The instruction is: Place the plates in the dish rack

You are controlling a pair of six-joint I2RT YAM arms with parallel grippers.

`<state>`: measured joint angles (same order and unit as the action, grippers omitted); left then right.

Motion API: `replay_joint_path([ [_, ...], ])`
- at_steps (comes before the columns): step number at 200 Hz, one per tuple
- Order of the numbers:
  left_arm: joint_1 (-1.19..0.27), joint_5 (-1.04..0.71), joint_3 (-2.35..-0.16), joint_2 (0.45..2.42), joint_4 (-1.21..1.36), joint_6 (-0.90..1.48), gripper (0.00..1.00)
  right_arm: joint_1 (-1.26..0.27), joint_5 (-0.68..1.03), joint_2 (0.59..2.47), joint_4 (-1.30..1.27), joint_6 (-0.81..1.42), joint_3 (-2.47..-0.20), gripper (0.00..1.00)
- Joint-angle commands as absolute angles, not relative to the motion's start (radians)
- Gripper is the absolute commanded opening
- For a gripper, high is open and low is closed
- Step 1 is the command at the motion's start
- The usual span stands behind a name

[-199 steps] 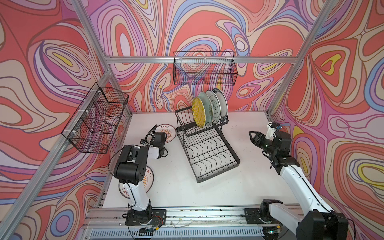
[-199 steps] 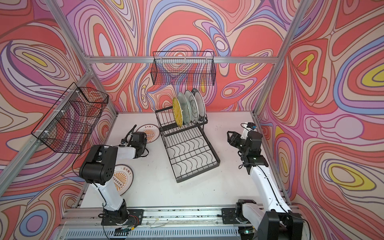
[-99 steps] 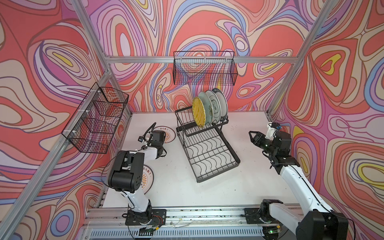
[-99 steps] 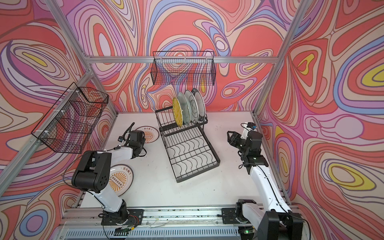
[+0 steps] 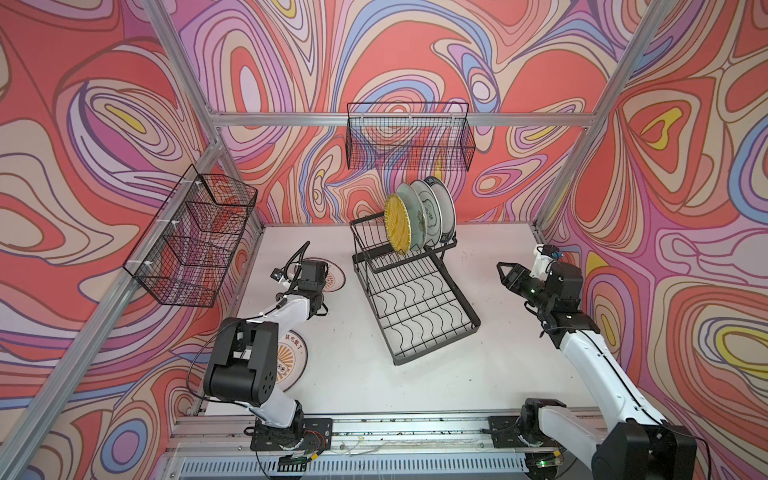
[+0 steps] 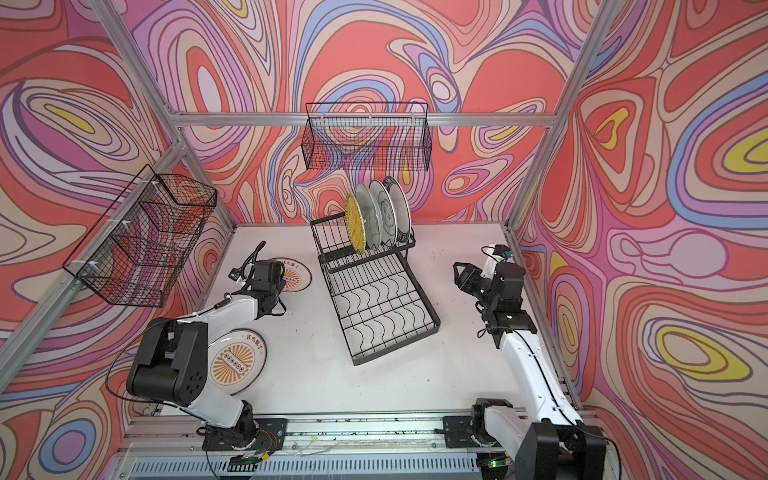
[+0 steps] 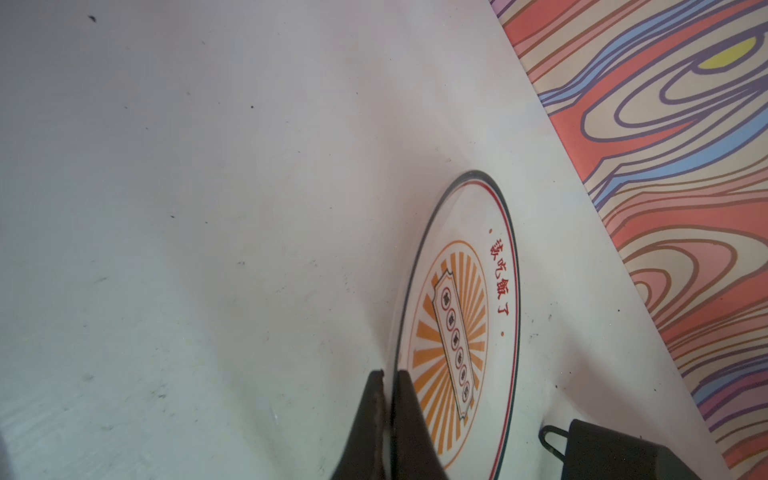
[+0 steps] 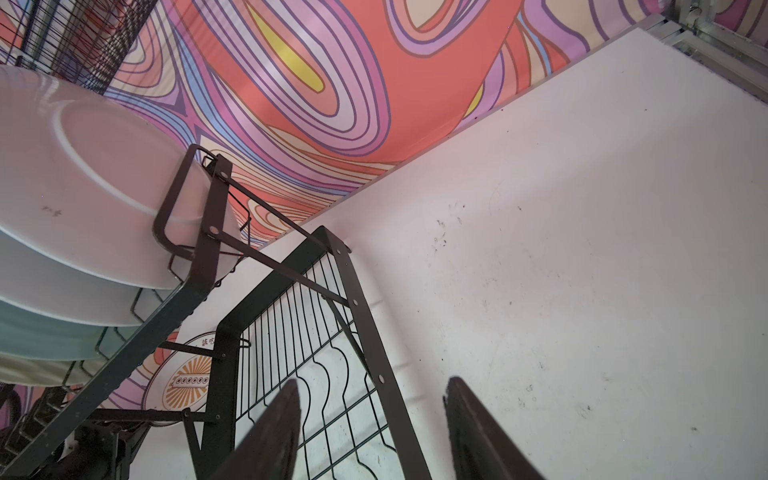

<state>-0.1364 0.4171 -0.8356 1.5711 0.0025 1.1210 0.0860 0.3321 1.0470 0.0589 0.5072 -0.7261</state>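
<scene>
Four plates (image 5: 419, 218) (image 6: 376, 216) stand upright in the raised tier of the black dish rack (image 5: 469, 309) (image 6: 430, 311); the yellow one (image 5: 397, 224) is foremost. A white plate with an orange sunburst (image 5: 336, 274) (image 6: 299, 278) (image 7: 457, 316) is held up at a tilt left of the rack. My left gripper (image 7: 388, 376) (image 6: 283, 279) is shut on its near rim, one finger on each side. Another sunburst plate (image 5: 293, 361) (image 6: 237, 361) lies near the front left, partly behind the left arm. My right gripper (image 5: 505, 272) (image 6: 459, 272) (image 8: 374, 395) hangs open and holds nothing, right of the rack.
Two fine-mesh black wire baskets hang on the walls, one at the back (image 5: 409, 141) and one on the left (image 5: 191, 245). The patterned wall runs close behind the gripped plate (image 7: 665, 166). The rack's frame corner (image 8: 353, 291) lies just ahead of my right fingers.
The left arm's elbow has dropped and swung toward the front left, while its gripper stayed at the sunburst plate's rim and closed the last bit. The right arm has not moved.
</scene>
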Motion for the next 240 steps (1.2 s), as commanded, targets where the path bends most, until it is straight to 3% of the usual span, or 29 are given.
replay_joint_path([
  [1, -0.137, 0.447, -0.812, 1.530, -0.126, 1.030, 0.00, 0.094, 0.343, 1.042, 0.044, 0.508, -0.725, 0.57],
  [123, -0.144, 0.433, -0.845, 1.389, -0.256, 0.859, 0.00, 0.094, 0.351, 1.037, 0.038, 0.513, -0.720, 0.56],
  [240, -0.169, 0.397, -0.800, 1.212, -0.347, 0.835, 0.00, 0.094, 0.362, 1.030, 0.042, 0.517, -0.723, 0.55],
])
